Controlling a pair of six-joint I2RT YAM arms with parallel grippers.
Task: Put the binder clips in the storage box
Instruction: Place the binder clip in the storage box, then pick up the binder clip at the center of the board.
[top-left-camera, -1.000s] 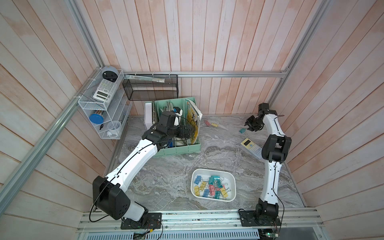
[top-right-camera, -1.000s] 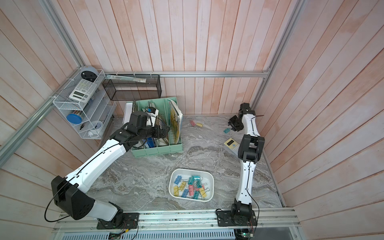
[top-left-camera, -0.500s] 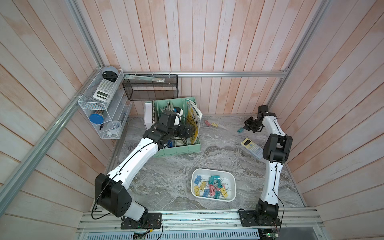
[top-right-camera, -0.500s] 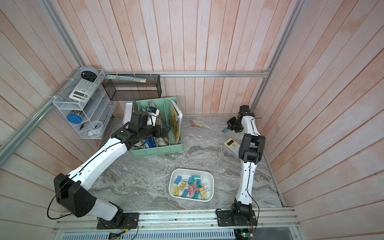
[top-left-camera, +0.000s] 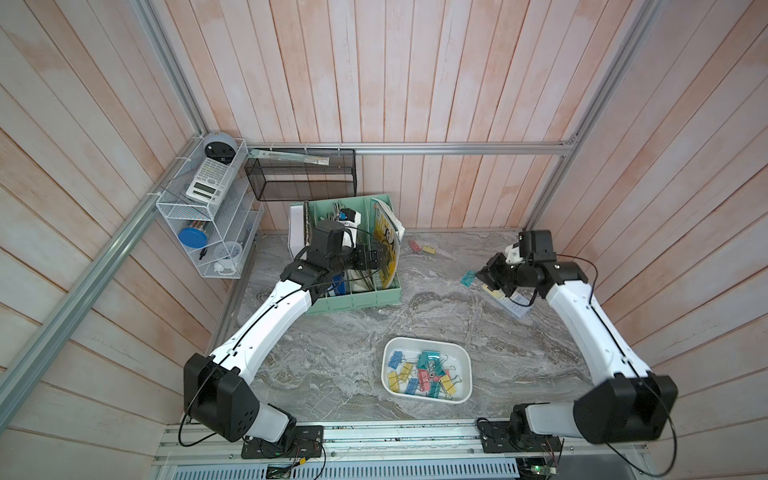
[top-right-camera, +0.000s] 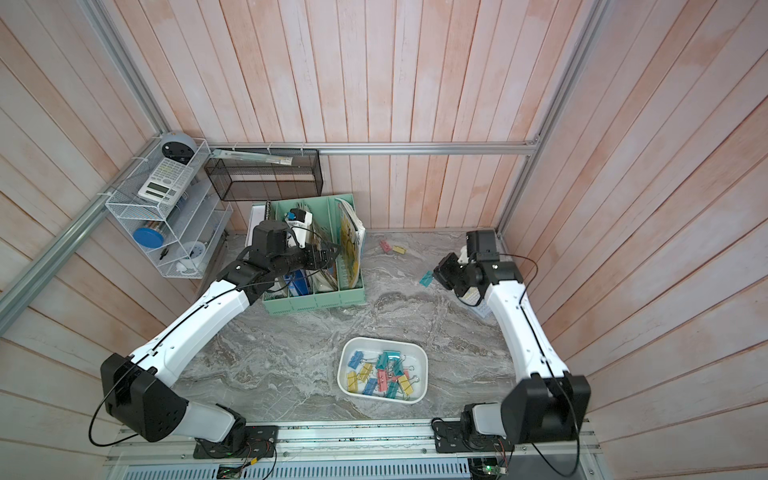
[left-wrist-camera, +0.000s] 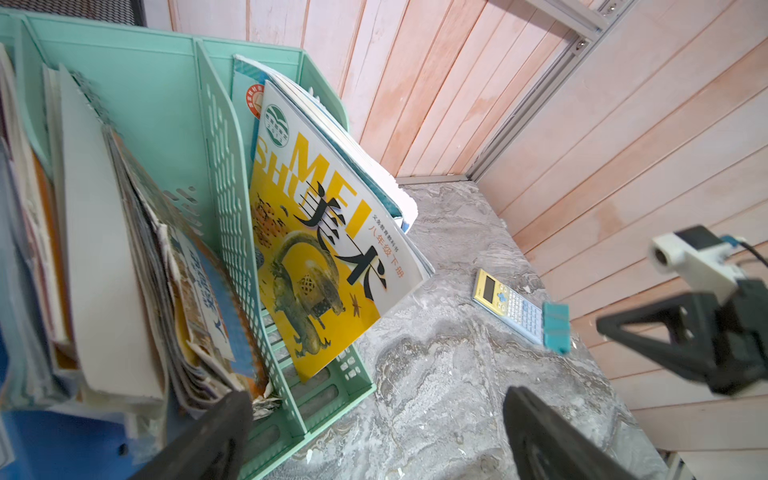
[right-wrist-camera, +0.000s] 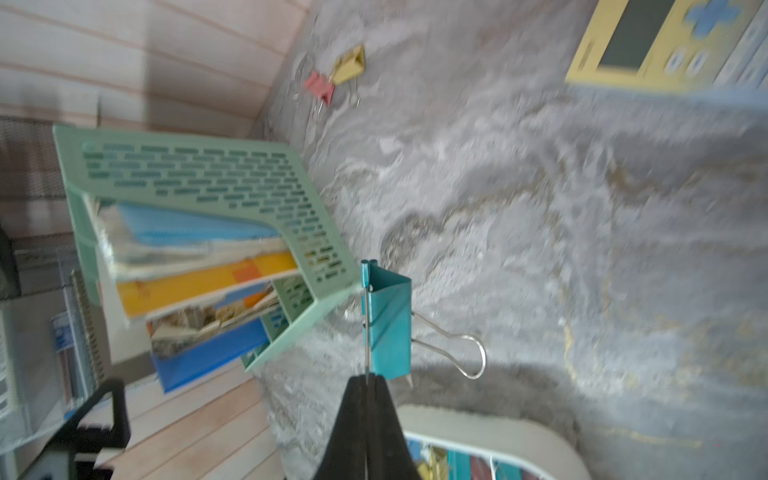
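Pink wooden plank walls enclose a grey marbled tabletop (top-left-camera: 332, 353). My right pincer (right-wrist-camera: 365, 384) is clenched on one silver wire handle of a teal metal binder clip (right-wrist-camera: 388, 324). The clip body projects beyond the fingertips, and the second handle sticks out to the side. In both top views this clip is positioned just beside the yellow-and-blue pocket calculator (left-wrist-camera: 509, 305), well apart from the shallow white plastic storage box (top-left-camera: 459, 359). The storage box lies at the front centre of the tabletop. It holds a heap of pastel binder clips (top-left-camera: 422, 376) in pink, yellow, blue and teal. One pink binder clip (top-left-camera: 414, 246) and one yellow binder clip (top-left-camera: 429, 250) lie side by side near the back wall. My left pincer (left-wrist-camera: 376, 409) is released, jaws spread wide, above the mint-green plastic file holder (top-left-camera: 357, 297).
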